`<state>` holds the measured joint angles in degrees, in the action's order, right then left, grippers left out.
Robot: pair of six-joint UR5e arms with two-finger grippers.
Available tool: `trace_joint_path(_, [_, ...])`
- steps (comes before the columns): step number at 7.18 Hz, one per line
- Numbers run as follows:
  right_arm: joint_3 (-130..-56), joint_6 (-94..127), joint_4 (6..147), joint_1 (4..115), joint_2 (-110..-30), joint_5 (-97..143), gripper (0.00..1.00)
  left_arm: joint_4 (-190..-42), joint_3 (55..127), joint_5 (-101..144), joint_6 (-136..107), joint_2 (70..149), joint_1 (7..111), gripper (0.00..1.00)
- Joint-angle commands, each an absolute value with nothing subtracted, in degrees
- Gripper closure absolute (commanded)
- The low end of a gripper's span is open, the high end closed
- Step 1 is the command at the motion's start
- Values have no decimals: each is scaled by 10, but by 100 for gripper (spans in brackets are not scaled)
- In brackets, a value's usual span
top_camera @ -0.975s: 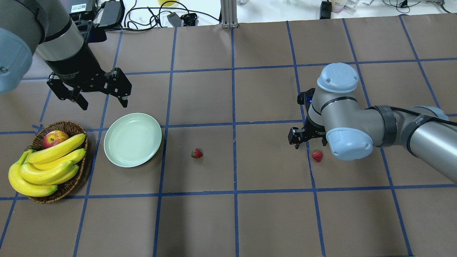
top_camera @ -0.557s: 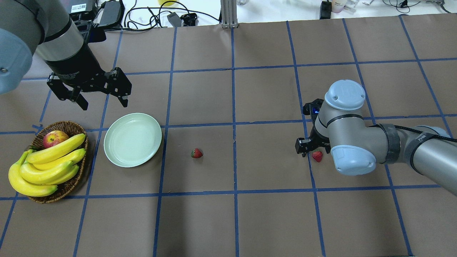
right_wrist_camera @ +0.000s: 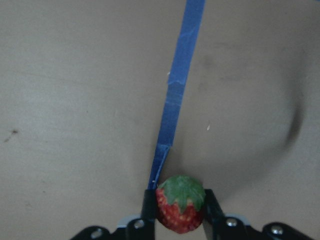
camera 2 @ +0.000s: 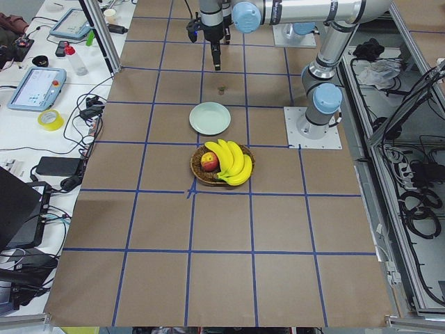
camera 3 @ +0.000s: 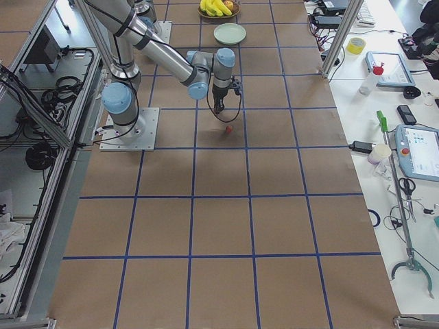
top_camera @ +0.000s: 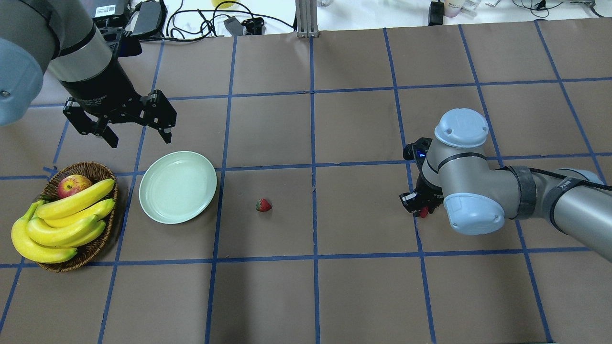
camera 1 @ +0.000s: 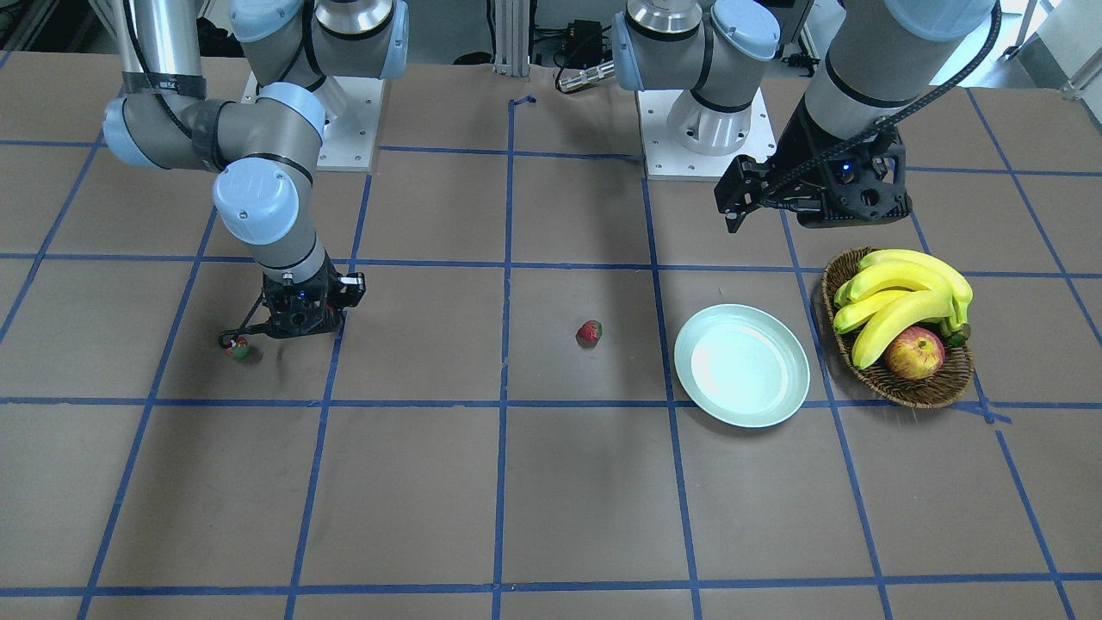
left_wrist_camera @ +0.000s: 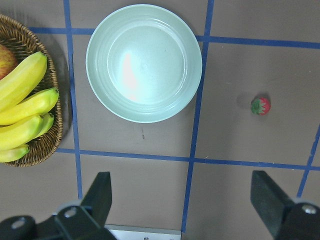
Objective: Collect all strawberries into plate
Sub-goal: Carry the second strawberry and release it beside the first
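Observation:
The pale green plate lies empty left of centre; it also shows in the left wrist view. One strawberry lies on the table to the plate's right. My right gripper is shut on a second strawberry at table level beside a blue tape line. My left gripper hangs open and empty above the table behind the plate.
A wicker basket with bananas and an apple stands left of the plate. Cables and devices lie along the far table edge. The brown table carries a blue tape grid.
My right gripper has moved toward the near edge and down over the strawberry, which now sits between its fingers. The left arm, plate and middle strawberry have not moved.

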<state>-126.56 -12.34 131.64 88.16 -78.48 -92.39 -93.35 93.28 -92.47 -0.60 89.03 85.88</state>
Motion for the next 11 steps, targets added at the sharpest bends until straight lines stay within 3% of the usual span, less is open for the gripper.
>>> trace_joint_path(1, [-1246,-76,1304,887,-787,-919,100,-933,933,-925,-6,890,860,0])
trace_joint_path(3, [-1185,86,1246,954,-781,-800,96,-937,934,-925,-5,891,860,0])
trace_joint_path(7, [-1030,355,1325,1131,-645,-704,90,-934,933,-926,-4,889,859,0])
trace_joint_path(8, [-1021,358,1327,1144,-622,-707,76,-934,933,-927,-4,889,859,0])
trace_joint_path(9, [-1026,356,1330,1147,-621,-720,25,-934,933,-926,-3,889,859,0])
trace_joint_path(10, [-1031,352,1324,1147,-623,-721,0,-933,932,-925,-4,889,859,0])
trace_joint_path(11, [-1031,344,1321,1146,-627,-737,0,-933,932,-925,-4,889,859,0])
